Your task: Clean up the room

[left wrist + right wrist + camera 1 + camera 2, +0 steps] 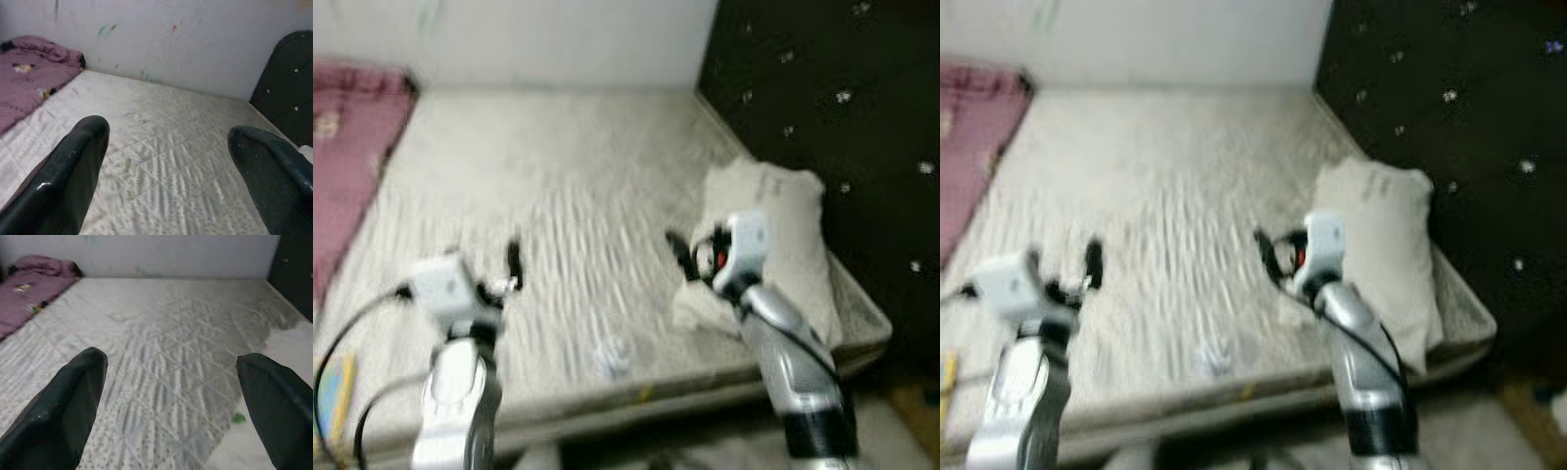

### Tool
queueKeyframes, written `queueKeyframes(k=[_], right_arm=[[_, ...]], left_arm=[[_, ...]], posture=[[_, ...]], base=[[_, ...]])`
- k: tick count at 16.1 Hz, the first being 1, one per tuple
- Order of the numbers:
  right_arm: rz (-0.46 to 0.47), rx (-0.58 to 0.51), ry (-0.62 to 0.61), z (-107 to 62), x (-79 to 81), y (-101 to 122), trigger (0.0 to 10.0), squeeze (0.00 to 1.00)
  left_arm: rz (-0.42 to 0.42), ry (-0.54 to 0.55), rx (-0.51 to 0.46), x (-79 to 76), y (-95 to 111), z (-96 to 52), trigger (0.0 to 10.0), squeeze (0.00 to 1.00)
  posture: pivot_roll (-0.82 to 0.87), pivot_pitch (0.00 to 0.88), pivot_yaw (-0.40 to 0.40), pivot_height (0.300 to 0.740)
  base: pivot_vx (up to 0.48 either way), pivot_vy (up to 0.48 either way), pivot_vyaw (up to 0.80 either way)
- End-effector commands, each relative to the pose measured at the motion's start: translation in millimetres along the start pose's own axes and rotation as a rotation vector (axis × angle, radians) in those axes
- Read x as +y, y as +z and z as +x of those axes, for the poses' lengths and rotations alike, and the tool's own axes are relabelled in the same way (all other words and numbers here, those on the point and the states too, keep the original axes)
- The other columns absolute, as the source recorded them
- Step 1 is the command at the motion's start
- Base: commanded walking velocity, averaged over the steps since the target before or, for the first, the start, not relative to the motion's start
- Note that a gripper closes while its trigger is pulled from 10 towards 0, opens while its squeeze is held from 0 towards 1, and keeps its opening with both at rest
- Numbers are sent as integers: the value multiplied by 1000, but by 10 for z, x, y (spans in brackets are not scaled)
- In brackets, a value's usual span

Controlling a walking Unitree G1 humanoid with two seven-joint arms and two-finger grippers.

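Both eye views are motion-blurred. The pink blanket (342, 166) at 9 o'clock is cut by the left edge. The pillow (783, 245) at 3 o'clock is partly hidden behind the right gripper (690, 259). A small pale object (612, 359) at 6 o'clock is too blurred to identify.

A bare quilted white mattress (558, 225) stretches from near to the far pale wall (558, 39). A crumpled purple blanket (342, 157) lies along its left edge. A dark tufted headboard (832, 117) stands along the right side, and a white pillow (783, 235) lies on the mattress's near right part, against that headboard.
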State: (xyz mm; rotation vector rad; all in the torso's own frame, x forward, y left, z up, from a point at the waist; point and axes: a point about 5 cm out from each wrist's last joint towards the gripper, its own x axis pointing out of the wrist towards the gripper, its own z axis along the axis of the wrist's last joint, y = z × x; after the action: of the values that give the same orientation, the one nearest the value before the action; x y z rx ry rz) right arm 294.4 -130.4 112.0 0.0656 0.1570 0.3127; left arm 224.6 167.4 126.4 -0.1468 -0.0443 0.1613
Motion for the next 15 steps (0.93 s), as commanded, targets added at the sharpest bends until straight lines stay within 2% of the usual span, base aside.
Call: queueKeyframes(k=[1,3,4,5,6,7,8,9,10,13,14,15], right_arm=[[-16,7,4,48,33,37,10000,0],[-32,-5,13,70,44,58,10000,0],[-19,-49,68,88,74,117,10000,0],[-42,-72,34,107,60,158,10000,0],[-49,-91,35,123,60,199,10000,0],[-56,-100,30,128,55,217,10000,0],[-38,-69,16,133,50,187,10000,0],[-39,-67,15,132,52,171,10000,0],[-27,-76,5,133,52,168,10000,0],[-29,-81,-8,156,68,173,10000,0],[7,-79,-14,165,76,163,10000,0],[-14,-73,-16,179,91,166,10000,0]], left_arm=[[35,14,-1,7,27,-2,10000,0],[62,31,25,-7,19,-19,10000,0],[61,61,48,38,17,-38,10000,0],[26,53,46,71,18,-56,10000,0],[69,30,6,119,39,-84,10000,0],[104,50,4,156,27,-103,10000,0],[49,60,16,165,20,-114,10000,0],[88,78,29,200,39,-139,10000,0],[101,65,3,200,66,-140,10000,0],[108,74,34,211,39,-205,10000,0],[112,74,42,232,16,-223,10000,0],[133,76,37,245,15,-230,10000,0]], posture=[[5,0,-74,740],[5,0,-72,740],[8,0,-71,740],[8,0,-71,740],[10,0,-69,740],[12,0,-69,740],[14,0,-69,740],[18,0,-66,740],[21,0,-63,740],[32,0,-59,740],[32,0,-58,740],[32,0,-57,740]], base=[[0,0,0],[0,0,0],[0,0,0],[0,0,0],[0,0,0],[0,0,0],[0,0,0],[0,0,0],[0,0,0],[0,0,0],[0,0,0],[0,0,0]])
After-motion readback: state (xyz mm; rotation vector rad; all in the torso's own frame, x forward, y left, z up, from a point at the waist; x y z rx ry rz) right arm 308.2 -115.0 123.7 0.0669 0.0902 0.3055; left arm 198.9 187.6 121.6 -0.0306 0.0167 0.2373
